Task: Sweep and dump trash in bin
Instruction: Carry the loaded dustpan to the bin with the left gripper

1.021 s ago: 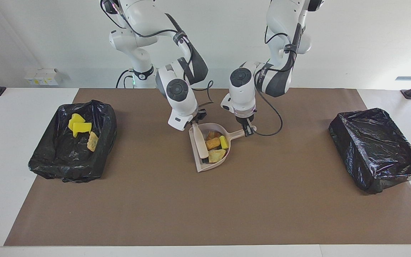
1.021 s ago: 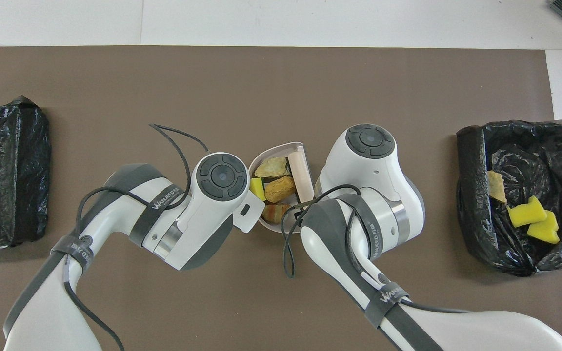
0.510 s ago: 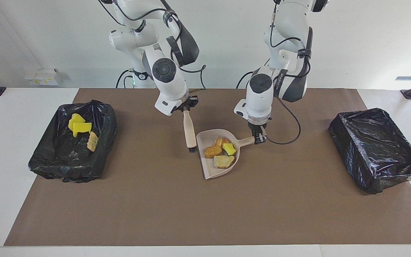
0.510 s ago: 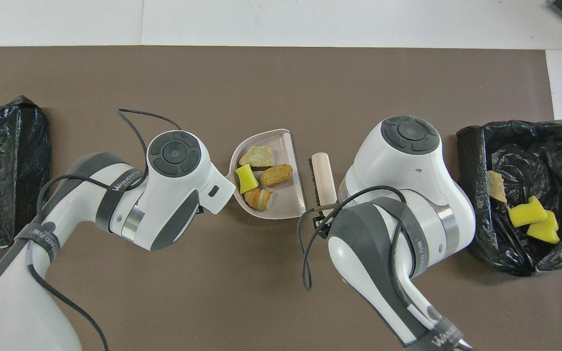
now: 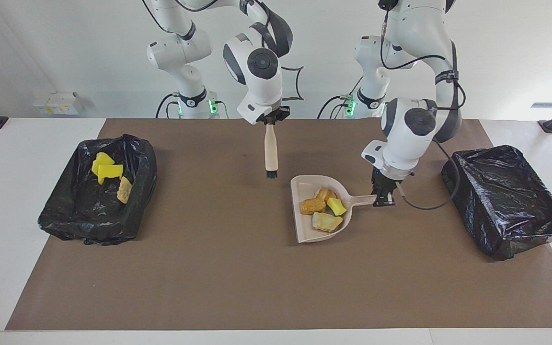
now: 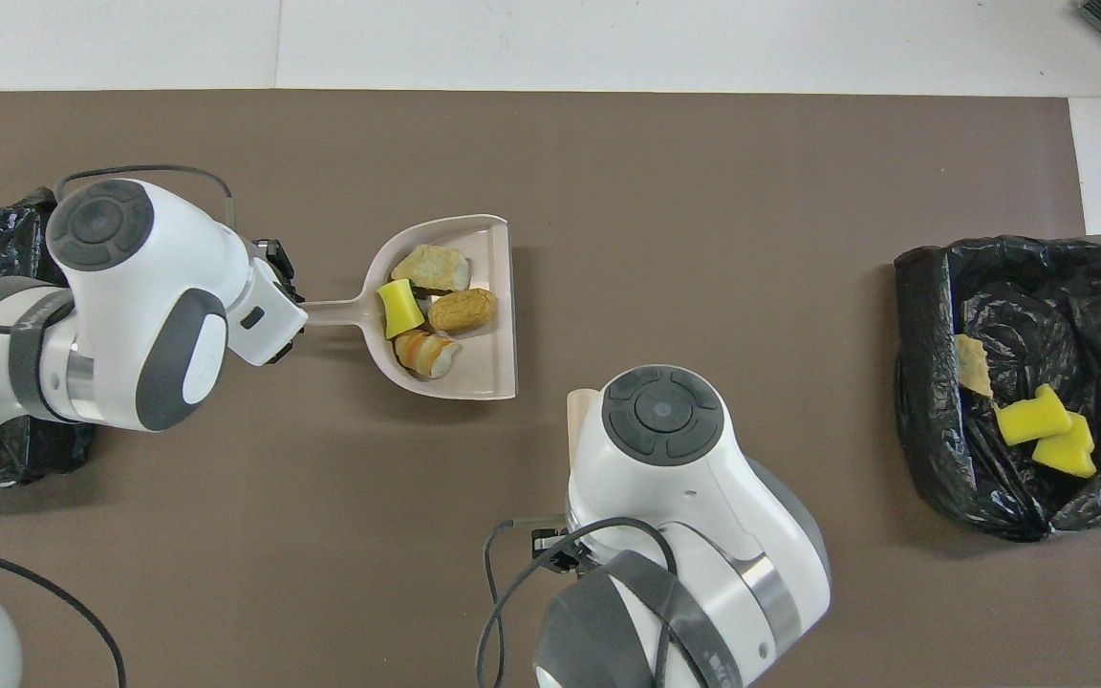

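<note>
1. Beige plastic dustpan [image 5: 321, 211] carries the trash now, held by its handle in the left pincer [image 5: 383, 197], whose fingers are pinching that handle; by the shadow under it the pan looks to be just above the brown mat [image 5: 276, 278] on the bench.
2. In the pan lie four small pieces of trash [image 5: 324, 208]: one yellow sponge chunk with green backing and three golden-brown bread-like bits. No loose piece shows on the mat, so I judge the sweeping finished.
3. The right pincer [image 5: 270, 120] is pressed together on the pale-handled small brush with black bristles [image 5: 270, 154], which hangs bristles-down over the mat, at about 10 o'clock from the pan in the facing view.
4. The black-bagged bin at the right arm's end [image 5: 96, 191] already holds yellow sponge pieces and a bread bit.
5. The black-bagged bin at the left arm's end [image 5: 508, 199], at 3 o'clock from the pan in the facing view, shows nothing inside.
6. Left to do: carry the pan over a bin and tip it; the near one seems likely.
</note>
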You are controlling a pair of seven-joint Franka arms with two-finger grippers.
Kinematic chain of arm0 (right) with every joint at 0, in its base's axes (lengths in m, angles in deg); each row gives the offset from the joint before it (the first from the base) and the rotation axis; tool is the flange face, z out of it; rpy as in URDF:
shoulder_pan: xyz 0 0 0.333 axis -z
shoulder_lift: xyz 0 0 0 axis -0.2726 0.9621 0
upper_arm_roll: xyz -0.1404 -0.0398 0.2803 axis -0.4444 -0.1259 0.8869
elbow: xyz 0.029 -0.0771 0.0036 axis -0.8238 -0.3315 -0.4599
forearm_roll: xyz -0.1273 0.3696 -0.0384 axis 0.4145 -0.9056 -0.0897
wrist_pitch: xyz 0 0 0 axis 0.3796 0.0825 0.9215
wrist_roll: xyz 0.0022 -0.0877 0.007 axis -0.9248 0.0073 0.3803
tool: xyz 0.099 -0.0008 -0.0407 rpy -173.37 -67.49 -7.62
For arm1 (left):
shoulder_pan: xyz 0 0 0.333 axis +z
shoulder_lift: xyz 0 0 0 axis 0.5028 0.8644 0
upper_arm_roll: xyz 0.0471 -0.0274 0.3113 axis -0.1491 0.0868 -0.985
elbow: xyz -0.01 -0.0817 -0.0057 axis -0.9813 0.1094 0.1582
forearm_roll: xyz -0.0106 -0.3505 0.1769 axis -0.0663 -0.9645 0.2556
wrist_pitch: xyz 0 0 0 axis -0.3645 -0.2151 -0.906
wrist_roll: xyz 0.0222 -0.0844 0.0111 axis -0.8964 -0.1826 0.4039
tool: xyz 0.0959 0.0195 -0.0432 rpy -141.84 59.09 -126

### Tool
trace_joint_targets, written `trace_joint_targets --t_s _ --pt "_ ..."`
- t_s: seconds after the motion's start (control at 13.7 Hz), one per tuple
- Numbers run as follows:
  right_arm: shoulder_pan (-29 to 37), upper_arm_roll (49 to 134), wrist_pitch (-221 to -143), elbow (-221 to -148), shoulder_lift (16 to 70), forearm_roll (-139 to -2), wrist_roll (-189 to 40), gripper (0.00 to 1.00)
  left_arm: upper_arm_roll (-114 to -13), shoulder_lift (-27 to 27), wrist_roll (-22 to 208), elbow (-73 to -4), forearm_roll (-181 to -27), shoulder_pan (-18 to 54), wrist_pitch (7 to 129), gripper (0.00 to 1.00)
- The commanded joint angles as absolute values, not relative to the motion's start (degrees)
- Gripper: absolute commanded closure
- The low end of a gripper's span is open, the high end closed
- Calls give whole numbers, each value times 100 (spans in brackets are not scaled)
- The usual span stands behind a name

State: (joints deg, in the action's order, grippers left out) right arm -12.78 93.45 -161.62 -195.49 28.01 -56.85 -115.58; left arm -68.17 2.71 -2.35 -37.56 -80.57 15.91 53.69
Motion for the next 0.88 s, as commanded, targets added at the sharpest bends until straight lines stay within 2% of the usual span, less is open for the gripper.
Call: trace_joint_targets --t_s 0.0,0.44,0.66,0.8 --pt "-1353 9328 -16693 -20179 2408 -5936 -11576 100 -6755 105 -821 -3519 -8391 2006 4944 100" --pt "-1617 9328 -17528 -20232 3040 -5927 -11145 100 -6781 114 -1974 -2323 -8507 3122 3424 100" --pt "-1837 9328 -18048 -20232 3418 -5936 -11513 100 -6807 123 -2544 -2261 -8454 3720 3351 100" --pt "-1846 9328 -18127 -20232 3471 -5936 -11532 100 -6825 140 -2817 -2191 -8280 4036 3334 100"
